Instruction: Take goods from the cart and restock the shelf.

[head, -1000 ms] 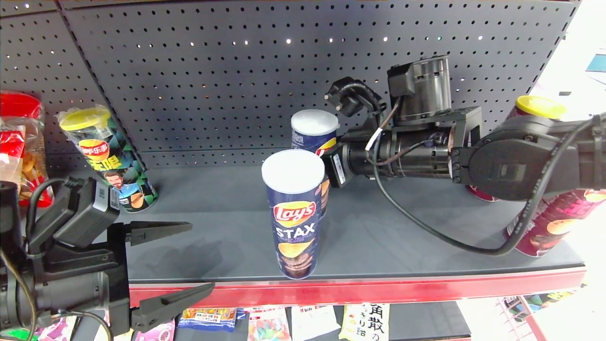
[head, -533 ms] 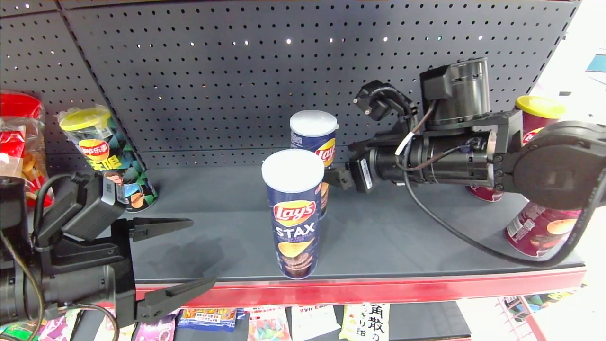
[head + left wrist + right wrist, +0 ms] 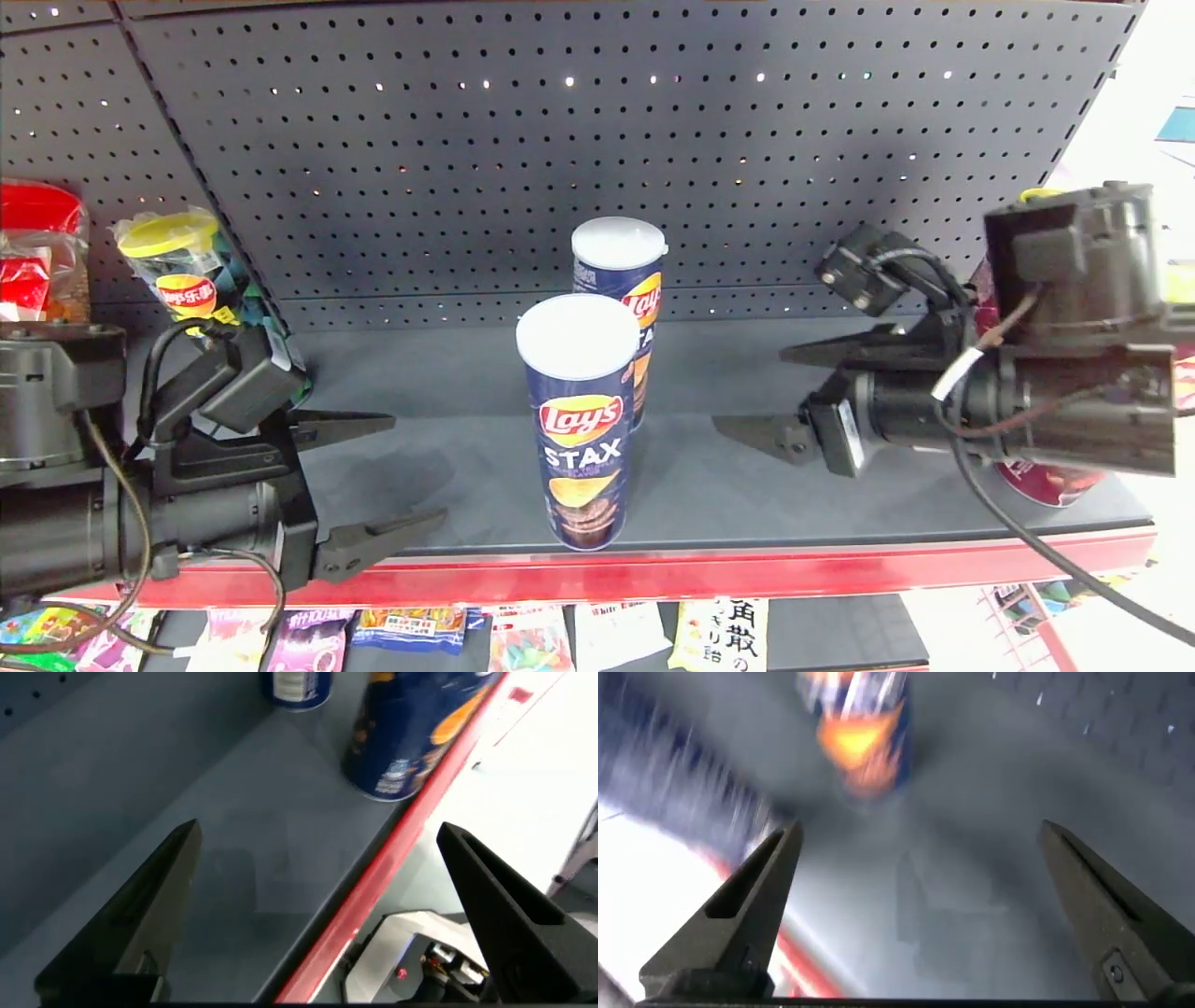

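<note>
Evidently the front can (image 3: pixel 579 420) and rear can (image 3: pixel 621 280) stand upright in a row mid-way along the shelf (image 3: pixel 728 481), faced for display. My right pincer (image 3: pixel 752 390) hangs released and empty beside them, and my left pincer (image 3: pixel 417 471) hovers spread wide at the front edge.

The grey shelf (image 3: pixel 709 485) has a red front lip (image 3: pixel 747 571) and a perforated dark back panel (image 3: pixel 560 140). Two blue cans with white lids stand upright at its middle. The front can (image 3: pixel 579 420) is close to the lip, and the rear can (image 3: pixel 624 271) is just behind it. A yellow-lidded can (image 3: pixel 182 271) stands at the far left by the back panel. A red can (image 3: pixel 1046 481), mostly hidden, stands at the right end.
</note>
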